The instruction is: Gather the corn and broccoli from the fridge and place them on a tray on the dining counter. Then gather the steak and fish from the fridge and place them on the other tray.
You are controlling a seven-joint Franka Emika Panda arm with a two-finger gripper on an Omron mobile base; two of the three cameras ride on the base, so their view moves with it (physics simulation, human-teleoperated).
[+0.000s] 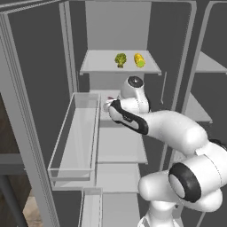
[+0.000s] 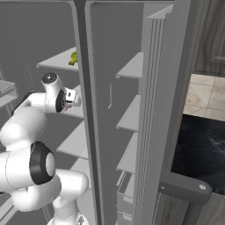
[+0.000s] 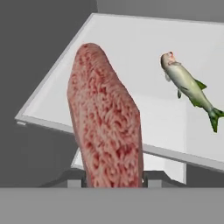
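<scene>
In the hand view the steak [image 3: 107,127], a pinkish-red raw slab, stands on end between my gripper's [image 3: 113,181] fingertips, which are shut on it. It hangs in front of a pale fridge shelf [image 3: 131,48]. The fish [image 3: 189,87], silvery green, lies on that shelf to the right of the steak. The broccoli [image 1: 120,60] and the corn [image 1: 139,60] sit side by side on the shelf above. My gripper [image 1: 107,104] reaches into the open fridge [image 1: 35,88] at the middle shelf, and the right base view shows the gripper [image 2: 72,98] beside the upright divider between the two fridge compartments.
A clear door bin [image 1: 75,133] hangs on the open left door, close to my forearm. More pale shelves [image 1: 119,146] lie below. The right door's edge [image 2: 154,110] stands upright, with the black dining counter [image 2: 202,149] beyond it at the right.
</scene>
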